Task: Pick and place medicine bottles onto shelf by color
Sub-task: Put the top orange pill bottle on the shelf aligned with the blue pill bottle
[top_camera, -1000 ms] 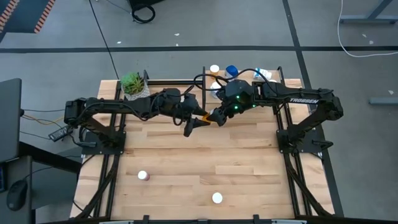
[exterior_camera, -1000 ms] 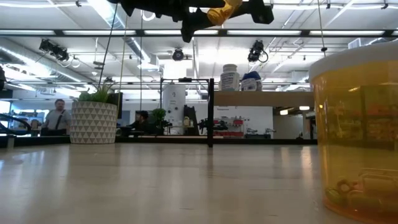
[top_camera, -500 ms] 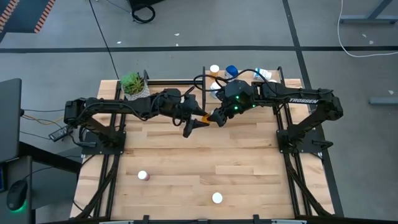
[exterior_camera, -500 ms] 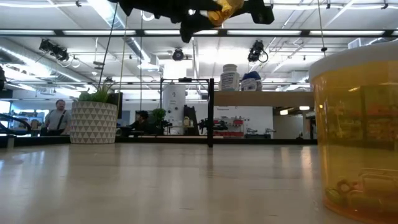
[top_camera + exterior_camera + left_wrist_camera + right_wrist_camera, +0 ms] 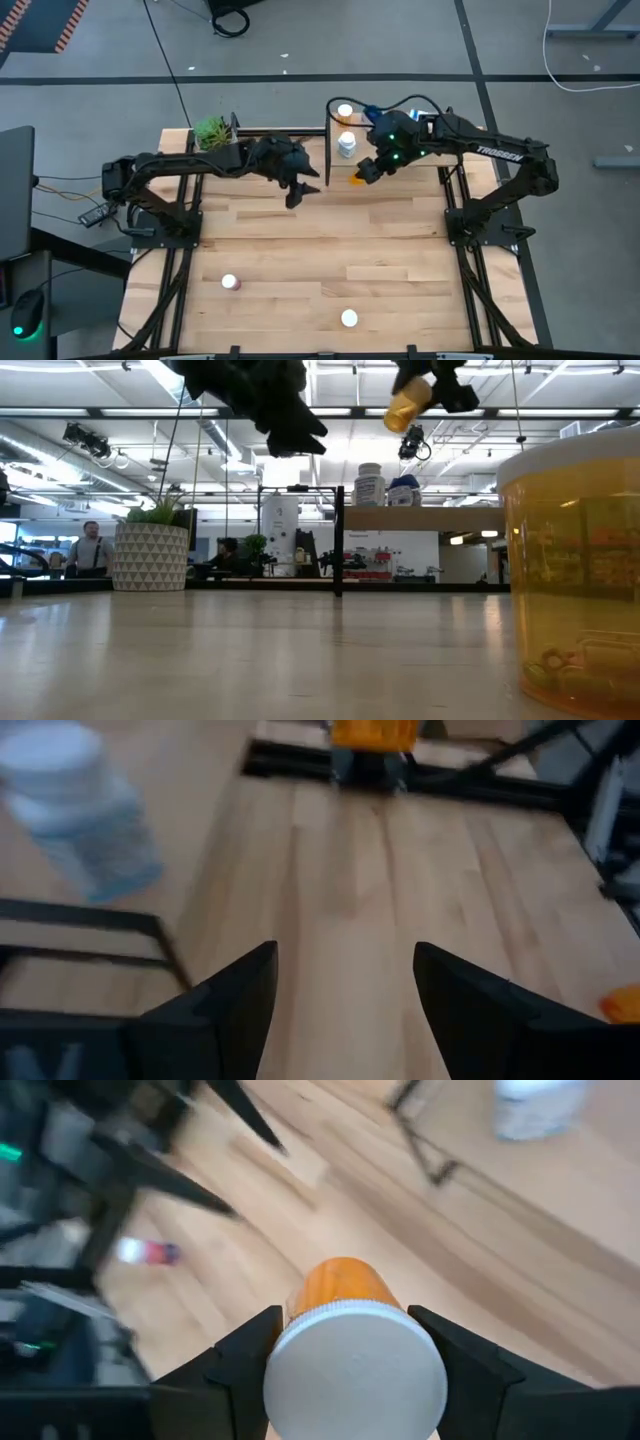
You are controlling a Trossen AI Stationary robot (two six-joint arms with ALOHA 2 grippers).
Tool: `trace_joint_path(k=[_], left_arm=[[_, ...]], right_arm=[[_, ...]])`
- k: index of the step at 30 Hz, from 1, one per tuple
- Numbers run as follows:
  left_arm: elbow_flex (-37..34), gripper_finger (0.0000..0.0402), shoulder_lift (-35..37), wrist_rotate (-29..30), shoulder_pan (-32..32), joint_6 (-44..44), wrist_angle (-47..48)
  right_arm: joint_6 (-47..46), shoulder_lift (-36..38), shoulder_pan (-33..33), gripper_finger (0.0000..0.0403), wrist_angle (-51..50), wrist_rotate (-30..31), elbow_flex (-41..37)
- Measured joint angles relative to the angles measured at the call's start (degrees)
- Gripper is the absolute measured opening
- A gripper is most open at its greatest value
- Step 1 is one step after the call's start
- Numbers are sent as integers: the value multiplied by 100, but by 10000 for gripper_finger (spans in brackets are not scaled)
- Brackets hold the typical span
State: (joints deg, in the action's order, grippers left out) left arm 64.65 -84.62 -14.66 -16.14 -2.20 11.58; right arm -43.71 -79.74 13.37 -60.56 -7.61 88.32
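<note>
My right gripper (image 5: 362,173) is shut on an orange medicine bottle (image 5: 408,405), high above the table and just in front of the shelf (image 5: 430,517). My left gripper (image 5: 296,194) hangs open and holds nothing, a little to the left of it, fingers apart in the left wrist view (image 5: 345,990). On the shelf stand a white-capped bottle (image 5: 345,110), a white bottle (image 5: 347,146) and a blue one (image 5: 404,491). A pink bottle (image 5: 230,283) and another orange bottle (image 5: 349,318) stand upright on the near part of the table. My right gripper pinches the orange bottle at its white cap end (image 5: 300,1345) between its two fingers (image 5: 245,1355). The cap faces back toward the wrist, so the bottle lies along the fingers. The orange body (image 5: 405,408) sticks out beyond the fingertips, slanting down, lifted clear of table and shelf.
A potted green plant (image 5: 213,133) stands at the far left corner. The shelf's black post (image 5: 328,130) rises between the two grippers. The middle of the wooden table (image 5: 330,250) lies bare. In the low view the near orange bottle (image 5: 575,570) fills the right foreground.
Both grippers met at the orange bottle over the table's middle. My left gripper has let go and drawn back toward the table's left. My right gripper has carried the bottle toward the right and far edge, nearer the shelf, tipping it further down.
</note>
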Motion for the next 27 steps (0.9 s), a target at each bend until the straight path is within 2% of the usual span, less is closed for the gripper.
trace_joint_path(k=[3,10,27], left_arm=[[-3,237,168,4,-157,-2,2],[1,234,487,4,-477,3,32],[-3,229,788,19,-669,156,92]], right_arm=[[373,-54,158,214,-339,57,190],[566,-126,553,214,-884,723,463],[617,-652,1151,214,-1059,1063,474]])
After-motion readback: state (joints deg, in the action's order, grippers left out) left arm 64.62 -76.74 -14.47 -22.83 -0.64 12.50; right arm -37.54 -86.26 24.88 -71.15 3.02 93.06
